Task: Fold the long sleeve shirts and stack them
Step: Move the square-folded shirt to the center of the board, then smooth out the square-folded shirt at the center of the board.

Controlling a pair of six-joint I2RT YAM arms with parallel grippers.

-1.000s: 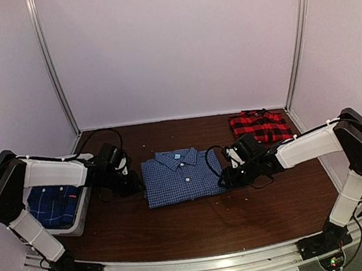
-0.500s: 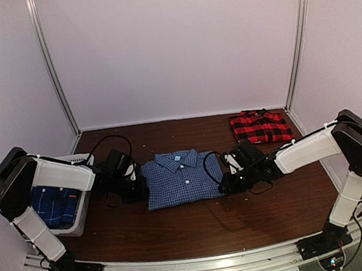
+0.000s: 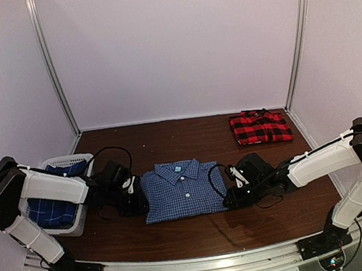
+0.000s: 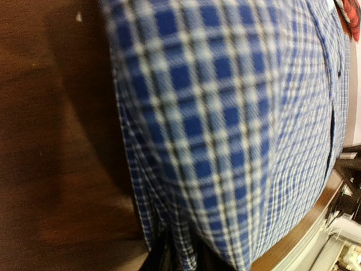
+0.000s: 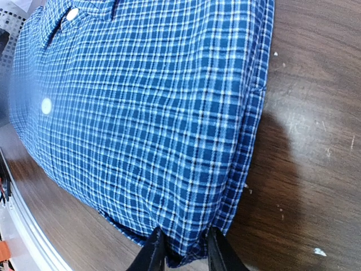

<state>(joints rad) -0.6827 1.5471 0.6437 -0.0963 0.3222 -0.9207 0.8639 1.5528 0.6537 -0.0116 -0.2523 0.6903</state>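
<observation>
Nearest the front of the table (image 3: 199, 238), the blue gingham shirt (image 3: 184, 189) lies folded flat, collar away from me, with one arm on each side of it. The right gripper (image 5: 181, 257) has its jaws drawn in close on the shirt's near right corner. The folded edge fills the narrow gap between the two fingers, so it has hold of the cloth. Just ahead of those jaws the checked fabric spreads out, and two white buttons show along the placket farther on. The left gripper (image 3: 136, 199) sits low against the shirt's left edge. From its own camera only the dark tips of the fingers show at the bottom, with the cloth running down between them. The jaws look nearly closed on that hem, though the view is blurred. So the shirt spans the space between the two pairs of jaws, held at both sides.

Behind and outside the left jaws, away from the gingham shirt, stands one white basket (image 3: 82, 215). The dark blue plaid shirt (image 3: 46, 211) lies inside it, partly hidden by the left arm.

Well beyond the right jaws, at the far right corner of the table, the red plaid shirt (image 3: 260, 127) lies folded on its own, touching neither gripper.

That makes three shirts in all: one between the jaws, one in the basket, one at the back.
</observation>
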